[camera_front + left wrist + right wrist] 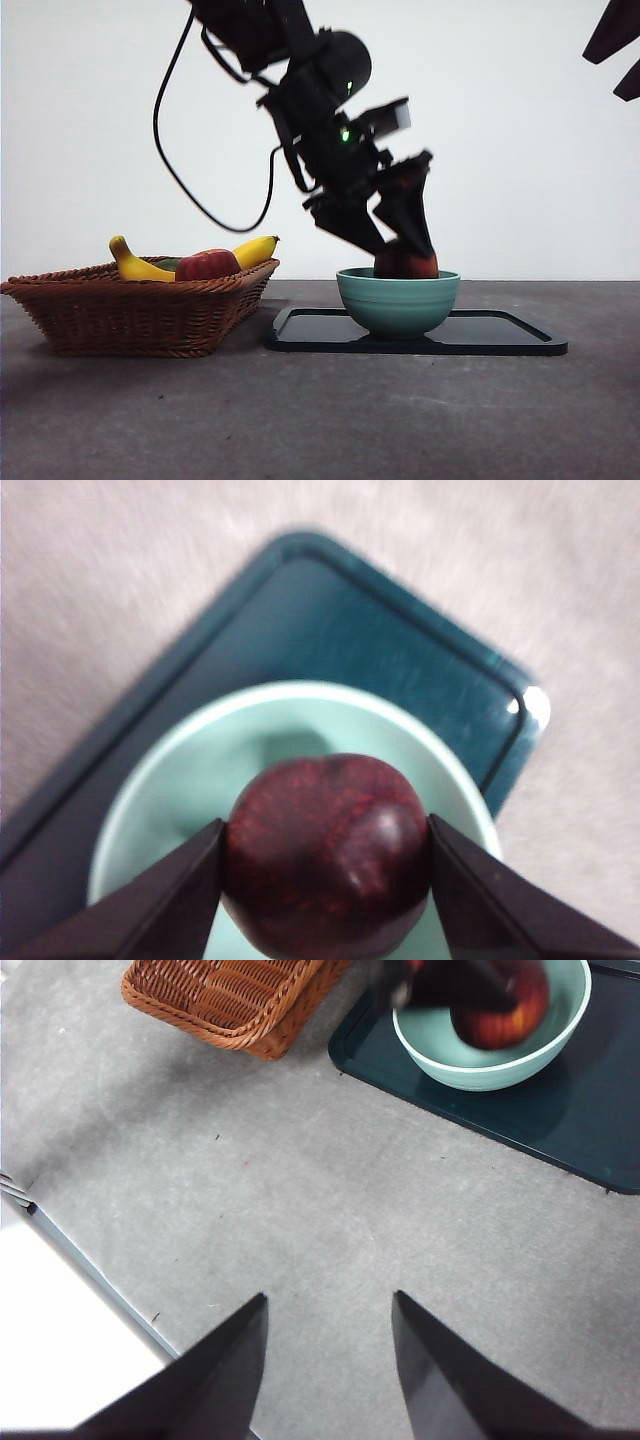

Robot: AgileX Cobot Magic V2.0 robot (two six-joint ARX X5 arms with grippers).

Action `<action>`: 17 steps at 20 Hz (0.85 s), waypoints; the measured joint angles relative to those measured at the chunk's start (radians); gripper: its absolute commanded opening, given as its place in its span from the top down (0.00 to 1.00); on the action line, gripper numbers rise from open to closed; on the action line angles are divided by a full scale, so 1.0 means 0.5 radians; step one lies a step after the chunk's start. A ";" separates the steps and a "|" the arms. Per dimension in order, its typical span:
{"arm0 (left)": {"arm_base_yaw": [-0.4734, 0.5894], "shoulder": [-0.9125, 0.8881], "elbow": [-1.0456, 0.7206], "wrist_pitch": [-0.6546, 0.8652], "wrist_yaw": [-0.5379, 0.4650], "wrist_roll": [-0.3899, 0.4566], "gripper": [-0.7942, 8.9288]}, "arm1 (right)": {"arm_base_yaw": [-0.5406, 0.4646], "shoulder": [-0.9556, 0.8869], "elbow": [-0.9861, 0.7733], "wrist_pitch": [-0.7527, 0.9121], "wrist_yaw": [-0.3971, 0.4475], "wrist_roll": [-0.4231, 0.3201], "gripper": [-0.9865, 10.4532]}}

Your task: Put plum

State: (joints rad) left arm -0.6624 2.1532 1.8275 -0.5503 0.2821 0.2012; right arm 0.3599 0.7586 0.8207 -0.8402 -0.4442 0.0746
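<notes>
Broadly, from largest to smallest: the table (320,410) carries a wicker basket (140,315) and, right beside the basket's far end, a dark tray (500,335); on the tray stands a pale green bowl (397,300); my left gripper (328,865) reaches down into that bowl, clamped on the plum (328,865), one jaw on each flank of the fruit. The plum sits low within the bowl's rim; whether it still touches the bowl's floor I cannot tell. My right gripper (330,1345) waits over bare table, jaws parted and holding nothing

Handling, as I judge it: the plum looks firm, smooth and glossy, so likely slippery and prone to roll; modest weight; skin that would bruise under a hard squeeze. Best hold is where I have it, across the widest girth, with light pressure, and release only once it rests in the basket

What each view adds: the front view alone shows heights — the plum (405,262) partly sunk behind the bowl's rim — and the basket's load, a banana (135,265), a second banana (255,250) and a red apple (207,265). The left wrist view alone shows the jaws' contact on the plum and the bowl (200,760) interior beneath it. The right wrist view alone shows the layout from above: basket (235,1000), tray (560,1130) and bowl (490,1055) side by side, plum (505,1010) inside the bowl
</notes>
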 measured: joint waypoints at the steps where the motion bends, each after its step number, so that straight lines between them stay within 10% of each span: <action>1: 0.000 0.000 0.069 -0.075 0.001 -0.002 0.64 | 0.000 0.000 0.000 0.000 0.000 0.000 0.74; 17: 0.394 -0.697 0.494 -0.967 0.001 0.002 0.64 | 0.000 0.000 0.000 0.065 0.001 0.000 0.74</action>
State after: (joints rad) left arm -0.4656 1.8046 2.0747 -1.0336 0.2825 0.2020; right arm 0.3599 0.7586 0.8207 -0.8078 -0.4438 0.0746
